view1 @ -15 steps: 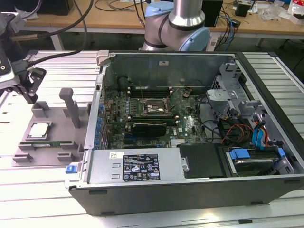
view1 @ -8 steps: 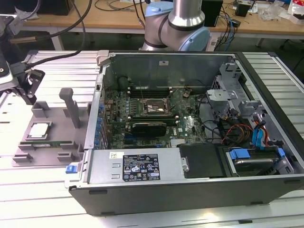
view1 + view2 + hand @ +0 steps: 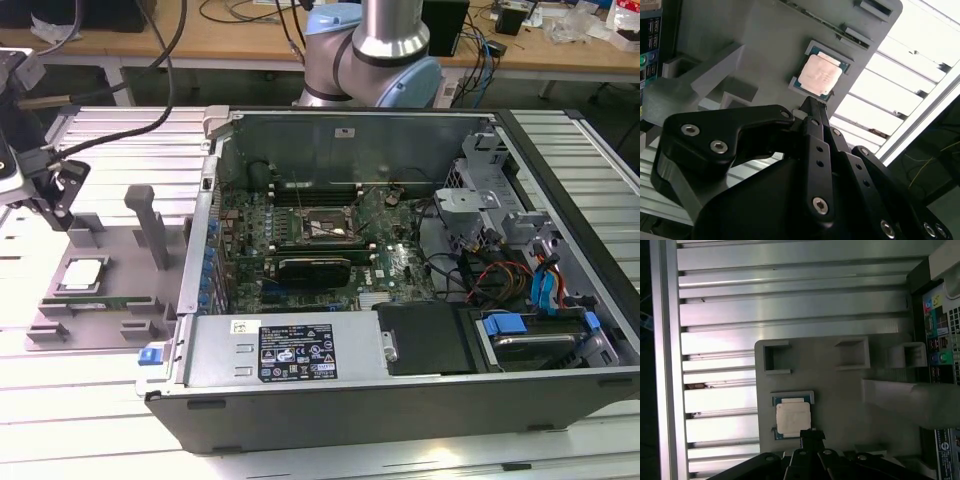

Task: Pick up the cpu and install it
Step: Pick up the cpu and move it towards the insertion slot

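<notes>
1. Gripper [image 3: 58,212] hangs above the far edge of a grey fixture plate [image 3: 112,252], toward the corner at the exterior view's left. Its black fingers are pressed together into one narrow tip in both wrist views [image 3: 810,103] [image 3: 811,434], with nothing between them.
2. The cpu [image 3: 82,272] lies flat in a shallow square pocket of the plate, silver top upward. It is close to the plate's edge at the exterior view's left and about midway between the far and near edges. It is apart from the gripper and untouched; in both wrist views [image 3: 820,74] [image 3: 793,418] the closed tip points toward one of its sides.
3. A long green memory stick [image 3: 100,298] rests in a slot just beside the cpu's pocket, on the side of the plate's near edge and parallel to it.
4. One grey upright post stands near the plate's middle, between the cpu and the plate's edge at the exterior view's right.
5. The plate rests on a table of ribbed aluminium slats [image 3: 100,400].
6. An open computer case [image 3: 400,395] lies on the same table, just beside the plate at the exterior view's right. Inside, the motherboard [image 3: 395,265] carries a black-framed socket [image 3: 322,230] toward the case's far wall.
7. Behind the case's far wall rises the arm's pale blue and silver base [image 3: 385,50].
</notes>
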Controlling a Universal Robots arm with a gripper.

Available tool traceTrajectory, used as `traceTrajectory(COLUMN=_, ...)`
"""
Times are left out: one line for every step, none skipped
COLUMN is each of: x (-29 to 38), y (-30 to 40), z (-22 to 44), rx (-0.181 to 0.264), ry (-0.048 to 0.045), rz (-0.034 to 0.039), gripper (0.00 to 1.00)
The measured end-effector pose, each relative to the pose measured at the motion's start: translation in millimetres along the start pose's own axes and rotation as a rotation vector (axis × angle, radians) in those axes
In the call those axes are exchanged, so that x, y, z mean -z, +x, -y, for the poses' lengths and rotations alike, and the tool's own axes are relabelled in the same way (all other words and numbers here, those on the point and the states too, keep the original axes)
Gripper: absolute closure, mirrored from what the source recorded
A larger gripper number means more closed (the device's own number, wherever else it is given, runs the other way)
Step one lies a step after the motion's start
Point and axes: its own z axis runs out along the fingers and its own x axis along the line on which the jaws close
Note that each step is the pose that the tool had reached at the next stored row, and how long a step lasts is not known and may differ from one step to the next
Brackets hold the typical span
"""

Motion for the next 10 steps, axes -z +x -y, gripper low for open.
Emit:
traceTrajectory(x=-2.8, y=0.5, z=1.8, rx=0.000, ry=0.0001, rz=-0.0002, gripper=0.89)
traceTrajectory(x=-4.9, y=0.8, z=3.4, rx=0.000, ry=0.0002, rz=-0.0003, gripper=0.89)
traceTrajectory(x=-7.2, y=1.0, z=5.1, rx=0.000, ry=0.0001, rz=-0.0002, gripper=0.89)
traceTrajectory(x=-9.9, y=1.2, z=6.4, rx=0.000, ry=0.0001, rz=-0.0002, gripper=0.89)
traceTrajectory(x=-12.1, y=1.4, z=6.9, rx=0.000, ry=0.0001, rz=-0.0002, gripper=0.89)
traceTrajectory(x=-14.6, y=1.5, z=7.3, rx=0.001, ry=0.0002, rz=-0.0002, gripper=0.89)
traceTrajectory(x=-16.5, y=1.7, z=7.5, rx=0.003, ry=0.0001, rz=-0.0004, gripper=0.89)
traceTrajectory(x=-18.3, y=1.9, z=7.6, rx=0.005, ry=0.0001, rz=-0.0004, gripper=0.89)
traceTrajectory(x=-19.8, y=2.2, z=7.6, rx=0.007, ry=0.0000, rz=-0.0005, gripper=0.89)
traceTrajectory(x=-21.6, y=2.4, z=7.7, rx=0.009, ry=-0.0001, rz=-0.0006, gripper=0.89)
